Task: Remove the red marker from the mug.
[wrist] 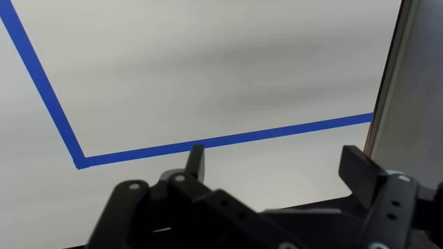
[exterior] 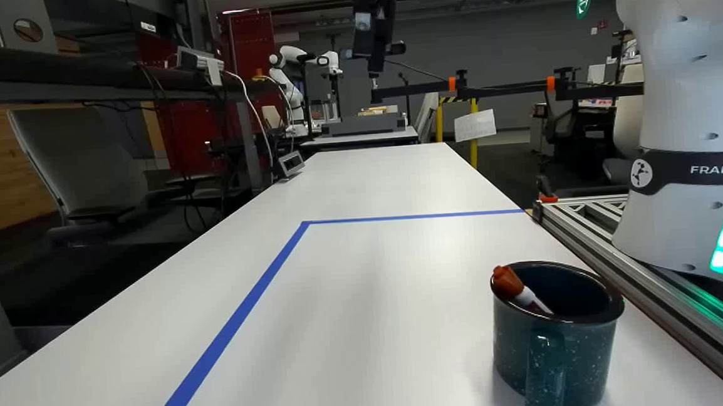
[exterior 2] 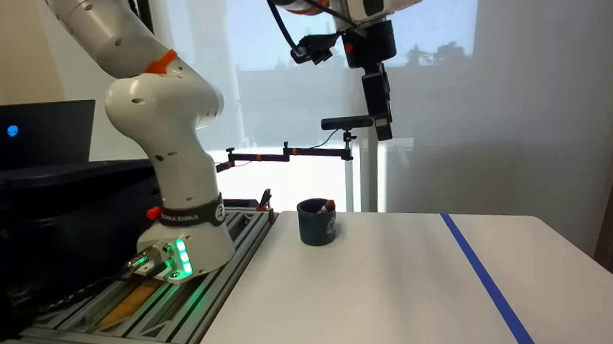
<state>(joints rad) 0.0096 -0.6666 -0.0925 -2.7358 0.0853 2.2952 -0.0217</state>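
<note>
The dark teal mug (exterior: 587, 358) stands upright on the white table and also shows in an exterior view (exterior 2: 317, 229). The red marker (exterior: 509, 283) leans inside it. Its red end and part of its white band stick out over the rim, and the rest is hidden in the mug. The marker also shows in an exterior view (exterior 2: 328, 206). My gripper (wrist: 271, 162) is open and empty in the wrist view, with its fingers wide apart. In an exterior view the gripper (exterior 2: 382, 130) hangs high above the table, well apart from the mug. Mug and marker are out of the wrist view.
Blue tape (exterior: 243, 320) marks lines on the white table (exterior: 385, 183). The mug stands near the table edge beside the robot's metal rail (exterior 2: 238, 268). A camera on a black jointed arm (exterior 2: 347, 122) stands beyond the table edge.
</note>
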